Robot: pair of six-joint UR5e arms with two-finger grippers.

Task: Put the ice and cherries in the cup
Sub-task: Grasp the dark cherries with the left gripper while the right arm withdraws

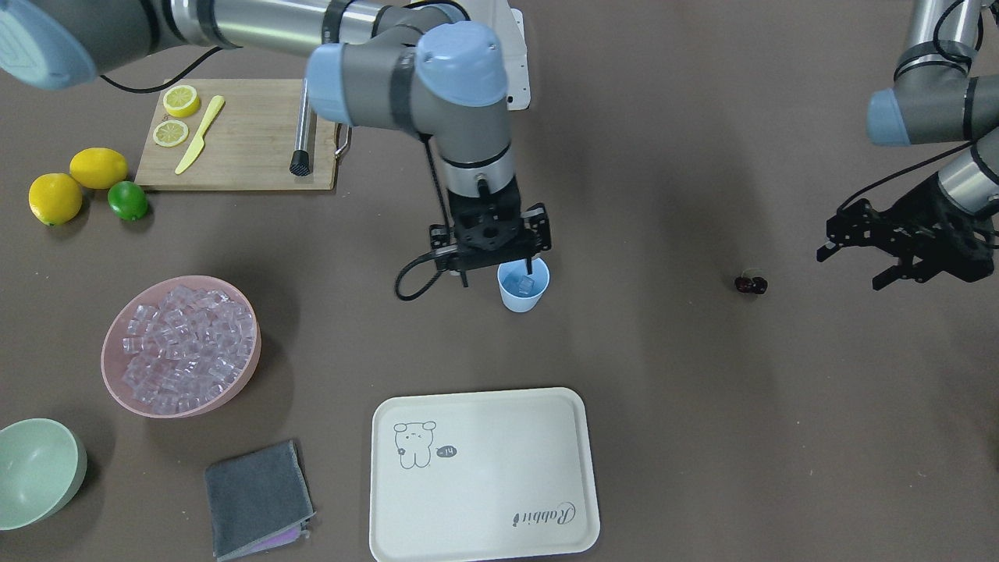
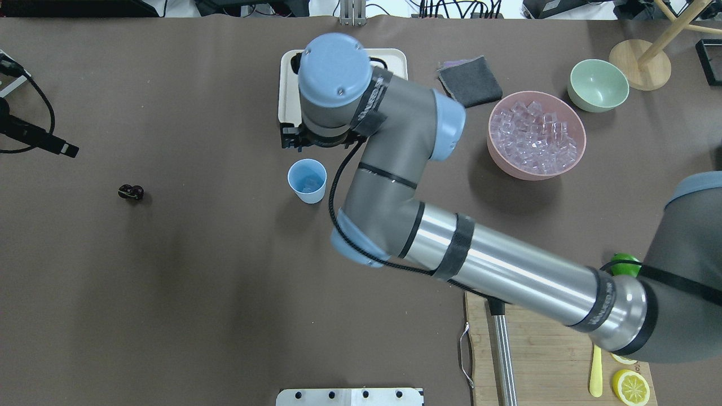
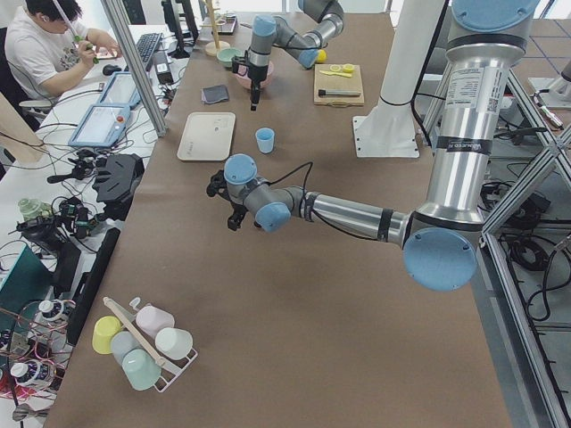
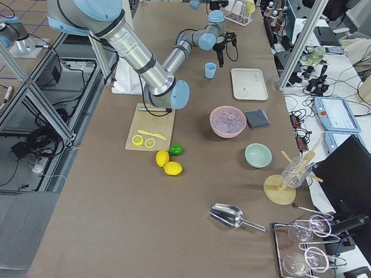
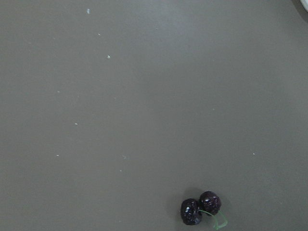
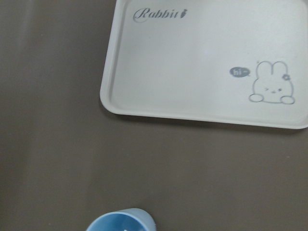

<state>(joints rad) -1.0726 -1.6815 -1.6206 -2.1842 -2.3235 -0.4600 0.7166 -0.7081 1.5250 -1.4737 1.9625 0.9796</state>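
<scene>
Taking 12 o'clock as straight away from me across the table (image 1: 702,406): nearest me, at 4 o'clock from the cup (image 1: 521,300), lies the board (image 1: 250,156). It carries two lemon slices (image 1: 176,117), a yellow knife (image 1: 199,134) and a metal rod (image 1: 302,129). Two lemons (image 1: 97,167) and a lime (image 1: 127,200) sit just off its 2 o'clock corner. Farther out, the cup stands upright mid-table with some ice (image 1: 523,282) in it. My right gripper (image 1: 499,278) hangs well above its rim and off to one side, fingers spread and holding nothing. At 9 o'clock from the cup, well apart, the cherries (image 1: 751,285) lie on the bare table. My left gripper (image 1: 848,271) hovers near them at their 9 o'clock, fingers likewise apart and empty. At about 3 o'clock from the cup, the pink bowl (image 1: 109,375) is heaped with more ice. Farthest out are the tray (image 1: 484,499) at the cup's 12 o'clock, a grey cloth (image 1: 254,499) at 2 o'clock, and a green bowl (image 1: 39,476) at the pink bowl's 2 o'clock.
</scene>
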